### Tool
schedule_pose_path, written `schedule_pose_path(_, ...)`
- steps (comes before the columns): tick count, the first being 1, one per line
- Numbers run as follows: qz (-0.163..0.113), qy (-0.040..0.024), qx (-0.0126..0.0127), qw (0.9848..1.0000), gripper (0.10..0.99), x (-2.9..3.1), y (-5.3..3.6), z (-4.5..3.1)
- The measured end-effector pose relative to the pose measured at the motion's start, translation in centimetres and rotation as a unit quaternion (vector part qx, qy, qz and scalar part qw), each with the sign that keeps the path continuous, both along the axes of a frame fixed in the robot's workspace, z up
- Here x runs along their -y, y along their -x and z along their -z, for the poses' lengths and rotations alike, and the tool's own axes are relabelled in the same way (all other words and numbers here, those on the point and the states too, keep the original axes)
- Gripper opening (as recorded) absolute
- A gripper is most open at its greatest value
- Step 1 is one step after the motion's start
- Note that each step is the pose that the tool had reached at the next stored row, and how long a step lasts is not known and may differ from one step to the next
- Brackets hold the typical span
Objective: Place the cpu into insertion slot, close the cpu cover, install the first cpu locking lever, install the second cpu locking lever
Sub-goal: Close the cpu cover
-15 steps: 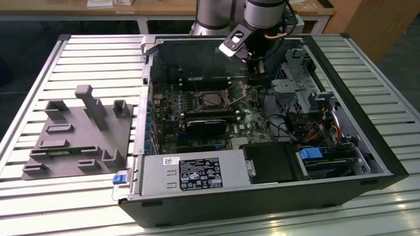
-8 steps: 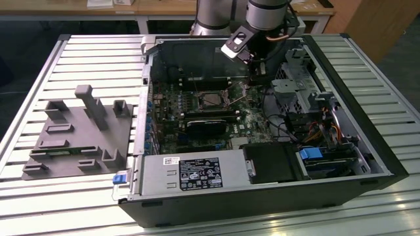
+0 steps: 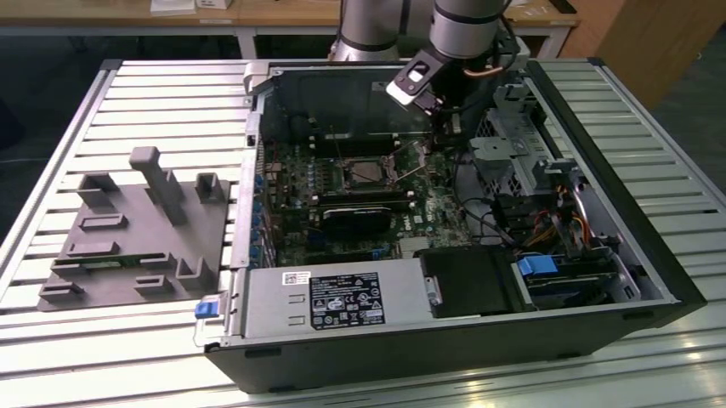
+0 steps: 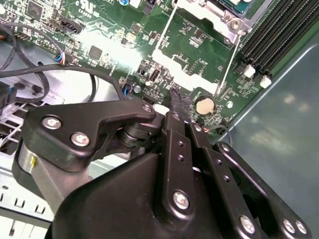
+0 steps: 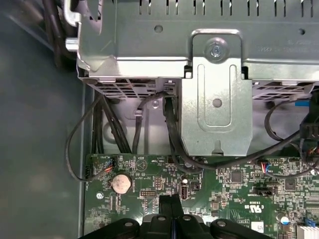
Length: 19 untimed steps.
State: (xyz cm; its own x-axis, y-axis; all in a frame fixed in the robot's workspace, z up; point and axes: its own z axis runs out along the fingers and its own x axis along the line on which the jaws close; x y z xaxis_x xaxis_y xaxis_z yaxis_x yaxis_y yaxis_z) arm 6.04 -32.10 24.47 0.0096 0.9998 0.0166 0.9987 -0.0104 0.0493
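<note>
In the exterior view my gripper reaches down into the open computer case, just to that view's right of the insertion slot, a square socket with a silver rim and a light grey centre. The second wrist view has the silver cpu cover lying over the socket at the picture's edge. Two thin wire levers run out from it across the green board. My gripper hovers over the board near a coin battery, its fingertips pressed together with nothing between them. Whether the cpu sits under the cover I cannot tell.
A metal drive cage with black cables stands close beyond the gripper. Long black memory slots flank the socket. The power supply fills the case front. A grey fixture plate lies on the slatted table.
</note>
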Motion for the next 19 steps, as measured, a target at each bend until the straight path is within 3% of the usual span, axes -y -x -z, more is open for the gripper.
schedule_pose_path(9, 0.000, 0.0001, -0.0119, 0.9999, 0.102, 0.00, -0.18, 1.25)
schedule_pose_path(16, 0.000, 0.0001, -0.0136, 0.9999, 0.102, 0.00, -0.19, 1.31)
schedule_pose_path(17, 0.000, 0.0000, -0.0162, 0.9999, 0.102, 0.00, -0.20, 1.32)
schedule_pose_path(18, 0.000, 0.0000, -0.0206, 0.9998, 0.102, 0.00, -0.20, 1.32)
schedule_pose_path(19, 0.000, 0.0001, -0.0280, 0.9996, 0.102, 0.00, -0.22, 1.33)
